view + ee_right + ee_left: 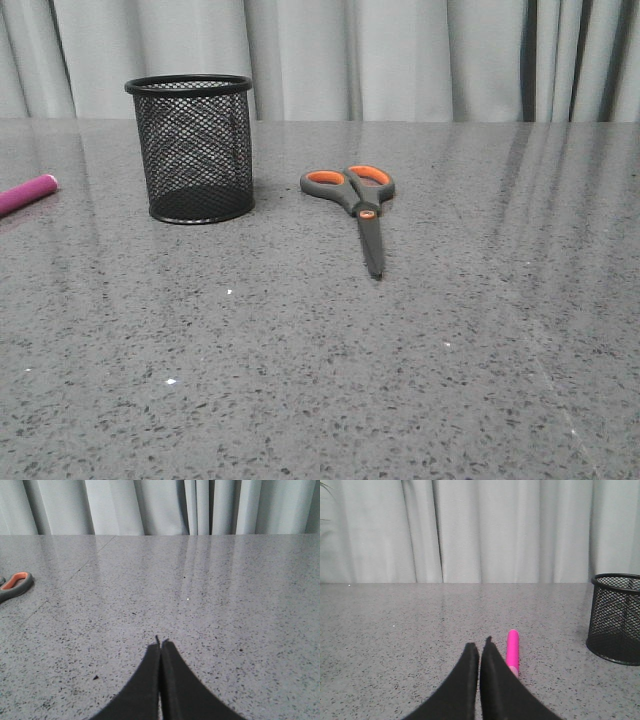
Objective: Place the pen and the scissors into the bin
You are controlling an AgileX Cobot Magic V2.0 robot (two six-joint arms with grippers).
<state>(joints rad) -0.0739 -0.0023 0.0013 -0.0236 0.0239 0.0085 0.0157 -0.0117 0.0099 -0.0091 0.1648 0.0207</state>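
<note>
Inventory as I count it: one pen [513,652], lying ahead of and below my left fingers [468,666]; one bin [193,148], standing off past the pen on its far side from those fingers; one pair of scissors [357,202], well away from my right fingers [170,661]. Also two grippers of mine, left gripper [479,647] and right gripper [160,644], each with two fingers pressed together, on one table [420,350].

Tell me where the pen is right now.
In the front view the pen lies flat on the table at the far left edge, left of the mesh bin; the left gripper is out of this view, held shut above the table short of the pen.
</note>
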